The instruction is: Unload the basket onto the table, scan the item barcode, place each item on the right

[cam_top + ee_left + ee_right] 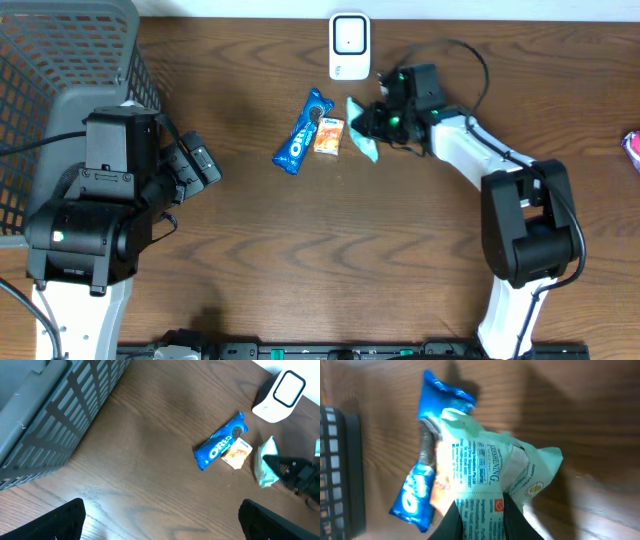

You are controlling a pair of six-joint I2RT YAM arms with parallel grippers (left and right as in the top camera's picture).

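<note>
Right claw [481, 517] clamps the pale green packet [492, 467], blue cookie pack [414, 494] just beyond its tips. Left claw [160, 522] gapes wide.

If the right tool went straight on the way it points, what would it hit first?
Probably the small orange packet, just ahead of the green packet that the right tool grips; height is unclear.
</note>
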